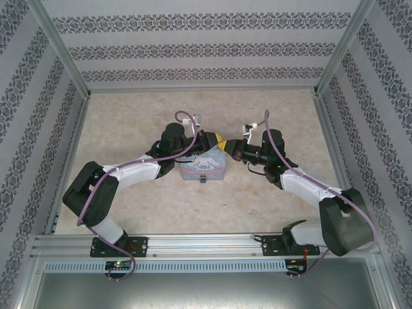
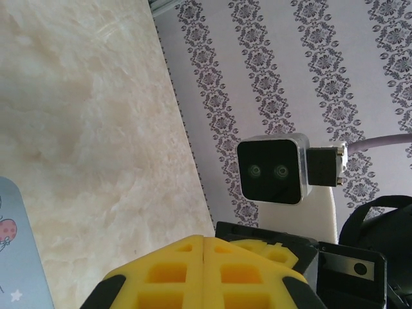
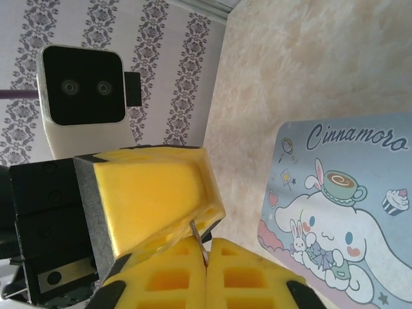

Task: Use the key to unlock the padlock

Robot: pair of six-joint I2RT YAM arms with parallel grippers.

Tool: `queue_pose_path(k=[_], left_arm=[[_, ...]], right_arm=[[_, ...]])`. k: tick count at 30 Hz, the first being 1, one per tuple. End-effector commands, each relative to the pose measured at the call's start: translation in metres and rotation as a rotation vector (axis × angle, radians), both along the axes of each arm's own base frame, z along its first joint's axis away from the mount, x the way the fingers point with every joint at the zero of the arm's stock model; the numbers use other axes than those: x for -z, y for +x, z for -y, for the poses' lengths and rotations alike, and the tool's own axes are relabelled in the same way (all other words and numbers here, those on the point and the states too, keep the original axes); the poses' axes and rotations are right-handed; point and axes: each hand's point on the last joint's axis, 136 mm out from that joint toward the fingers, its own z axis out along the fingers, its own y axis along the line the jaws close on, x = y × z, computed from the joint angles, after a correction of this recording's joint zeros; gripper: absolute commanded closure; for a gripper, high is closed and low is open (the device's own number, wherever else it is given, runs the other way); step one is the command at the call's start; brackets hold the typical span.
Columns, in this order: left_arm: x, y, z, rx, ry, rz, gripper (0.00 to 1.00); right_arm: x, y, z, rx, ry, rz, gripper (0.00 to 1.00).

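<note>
Bare tabletop [image 1: 129,122] all round the tin [image 1: 203,166], side walls [image 1: 38,96] well apart from it. Tightest spot is above tin's far-right corner, where L gripper [image 2: 204,243] & R gripper [image 3: 206,252] meet tip to tip. The padlock [image 1: 203,180] sits at tin's near edge, mid. R gripper pinched fully closed on the key [image 3: 198,238], a thin sliver poking from the seam, just beside L tip. L gripper closed too, pads together, nothing seen betw them

Right gripper [image 3: 206,261] pinches key [image 3: 199,237] just below left gripper [image 3: 193,193].
</note>
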Motion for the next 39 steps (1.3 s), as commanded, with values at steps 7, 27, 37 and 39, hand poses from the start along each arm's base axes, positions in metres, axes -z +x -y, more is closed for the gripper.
queue_pose_path(k=[7,27,37,39], left_arm=[[-0.019,0.009,-0.015,-0.112,0.032,-0.071,0.58],[0.009,-0.020,-0.019,-0.180,0.055,-0.552,0.48],[0.021,-0.025,0.001,-0.166,0.046,-0.596,0.53],[0.024,-0.026,0.006,-0.162,0.053,-0.601,0.54]], right_arm=[[0.012,-0.011,0.009,-0.008,-0.123,0.049,1.00],[0.005,-0.019,0.025,0.107,-0.838,0.448,1.00],[-0.003,-0.022,0.014,0.096,-0.903,0.533,1.00],[-0.004,-0.022,0.012,0.093,-0.900,0.534,1.00]])
